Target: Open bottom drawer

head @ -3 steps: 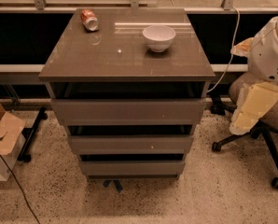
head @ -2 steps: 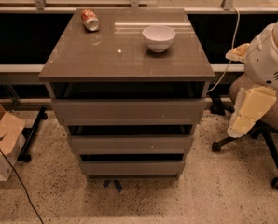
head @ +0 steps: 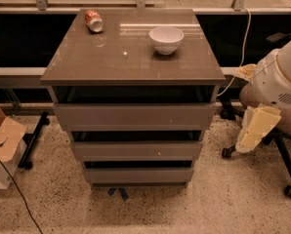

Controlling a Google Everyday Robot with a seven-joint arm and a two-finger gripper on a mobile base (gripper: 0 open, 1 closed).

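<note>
1. The glossy grey-brown three-drawer cabinet fills the middle of the view. All three fronts are flat and handleless, with a dark gap above each.
2. The robot's white rounded arm housing sits beyond the cabinet's right edge, in front of a black wheeled office chair.
3. The slim grey-brown bottom drawer lies lowest, under the front edge and just above the speckled floor. It looks closed or barely proud, so I judge the opening not yet begun.
4. The cream-coloured gripper hangs below the housing, level with the top drawer's speckled front and well apart from the cabinet's right side. Its fingers are apart.
5. To do this well, it should go lower and in front, hook the top lip of the lowest front through the dark gap, and pull straight out, square to the front edge, so the drawer does not bind.
6. A white ceramic bowl stands towards the back right corner; a tipped red soda can lies near the back left corner. A smooth pull should leave both undisturbed.
</note>
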